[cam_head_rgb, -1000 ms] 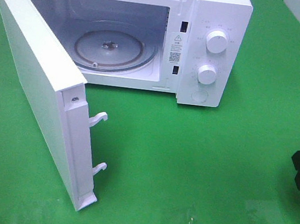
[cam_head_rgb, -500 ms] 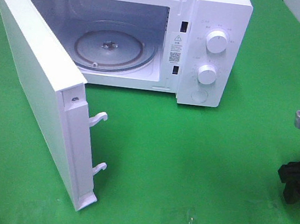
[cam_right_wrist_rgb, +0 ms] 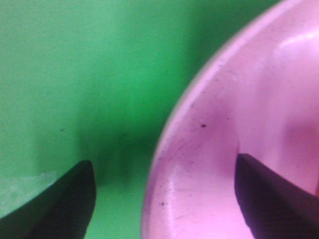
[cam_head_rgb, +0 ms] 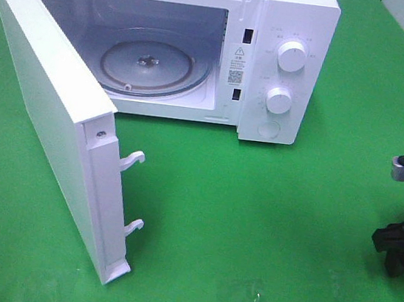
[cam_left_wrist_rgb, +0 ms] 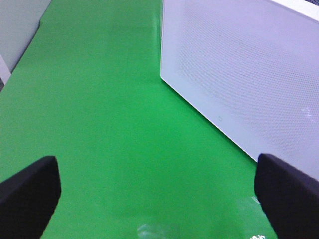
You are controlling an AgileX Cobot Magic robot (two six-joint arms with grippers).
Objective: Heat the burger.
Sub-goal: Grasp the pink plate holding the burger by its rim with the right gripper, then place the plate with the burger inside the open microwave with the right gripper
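A white microwave is seen at the back of the green-covered desk, its door swung wide towards the left side of the high view. Inside, a round glass turntable is seen with nothing on it. Two white knobs are mounted one above the other on the panel, the upper knob over the lower knob. Two white latch hooks are seen on the door's free edge.

The left end effector is held wide open above the bare green cover, with nothing between its fingers; the outer, perforated face of the door is seen just ahead of it.

The right end effector is seen at the far right edge of the high view, low over the desk. Its fingers are spread wide, and nothing is gripped by them. The rim of a pink plate is straddled: one finger is seen over the green cover, the other over the plate's inner surface. Whether either finger touches the plate cannot be told.

The burger cannot be made out for certain in any view, so its place cannot be told.
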